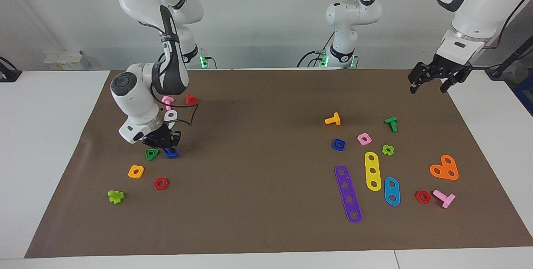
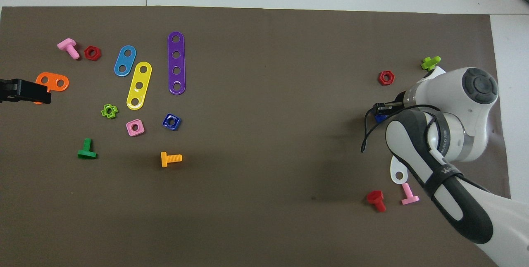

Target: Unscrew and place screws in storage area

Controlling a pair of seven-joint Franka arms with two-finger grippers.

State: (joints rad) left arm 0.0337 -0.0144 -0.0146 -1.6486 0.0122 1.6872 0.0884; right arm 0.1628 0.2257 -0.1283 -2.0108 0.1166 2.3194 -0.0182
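Observation:
The dark-blue bolt [image 1: 170, 153] lies on its side on the brown mat [image 1: 258, 135] at the right arm's end, beside a green triangular nut [image 1: 151, 154]. My right gripper [image 1: 165, 143] is low, right over the bolt and at its shaft. In the overhead view the right gripper [image 2: 382, 108] covers most of the bolt [image 2: 380, 118]. My left gripper [image 1: 429, 83] is open and empty, raised over the mat's edge at the left arm's end. In the overhead view the left gripper [image 2: 25, 91] is over the orange plate [image 2: 55, 81].
Near the right gripper lie an orange nut [image 1: 136, 171], a red nut [image 1: 160, 183], a light-green piece [image 1: 115, 196], a red bolt [image 1: 191, 99] and a pink bolt [image 1: 167, 101]. Toward the left arm's end lie a blue square nut [image 1: 338, 144], strips and T-bolts.

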